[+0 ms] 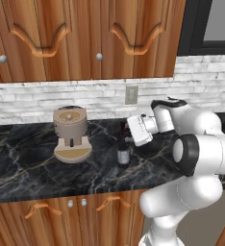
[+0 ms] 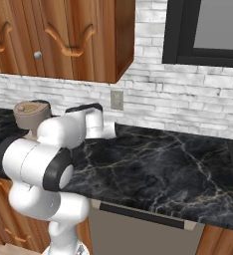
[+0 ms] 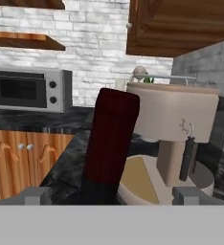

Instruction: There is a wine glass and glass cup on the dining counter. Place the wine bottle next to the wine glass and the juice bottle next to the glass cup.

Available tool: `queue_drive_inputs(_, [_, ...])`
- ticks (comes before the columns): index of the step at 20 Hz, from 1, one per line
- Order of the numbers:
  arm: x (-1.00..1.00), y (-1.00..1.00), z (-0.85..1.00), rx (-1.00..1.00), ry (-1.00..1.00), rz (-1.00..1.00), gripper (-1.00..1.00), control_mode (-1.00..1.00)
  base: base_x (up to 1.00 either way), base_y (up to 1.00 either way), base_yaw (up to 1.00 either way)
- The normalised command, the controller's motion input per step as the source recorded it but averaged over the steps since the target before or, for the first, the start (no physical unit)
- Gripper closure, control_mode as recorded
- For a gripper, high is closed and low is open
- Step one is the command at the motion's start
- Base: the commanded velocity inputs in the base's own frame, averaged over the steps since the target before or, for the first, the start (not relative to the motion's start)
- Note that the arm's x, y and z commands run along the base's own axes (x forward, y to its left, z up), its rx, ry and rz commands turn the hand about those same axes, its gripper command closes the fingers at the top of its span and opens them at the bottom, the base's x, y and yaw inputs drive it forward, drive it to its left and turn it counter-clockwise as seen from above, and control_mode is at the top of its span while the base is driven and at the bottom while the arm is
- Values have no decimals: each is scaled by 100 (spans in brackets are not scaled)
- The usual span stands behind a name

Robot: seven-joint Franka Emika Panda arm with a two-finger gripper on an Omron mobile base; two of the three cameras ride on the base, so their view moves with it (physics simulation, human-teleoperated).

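With the gripper wide open and empty, its fingertips flanking the wine bottle beside the coffee machine, close squarely on the neck before lifting.

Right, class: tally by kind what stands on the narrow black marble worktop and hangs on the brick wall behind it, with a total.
Slim dark wine bottle with a red neck: 1
Beige coffee machine: 1
Silver microwave: 1
Wall socket plate: 1
Total: 4
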Motion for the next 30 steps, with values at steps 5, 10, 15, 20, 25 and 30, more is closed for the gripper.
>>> queue_drive_inputs(5, [-22,6,-9,0,0,0,-100,-100,0,0,0])
queue_drive_inputs(10, [-2,6,-6,0,0,-2,-100,-100,0,0,0])
queue_drive_inputs(15, [1,0,0,2,2,-2,-100,-100,0,0,0])
queue_drive_inputs(20, [0,4,0,3,2,-2,-100,-100,0,0,0])
queue_drive_inputs(25, [3,12,-2,3,4,-2,-100,-100,0,0,0])
queue_drive_inputs(30, [8,9,-6,2,6,-1,100,-100,0,0,0])
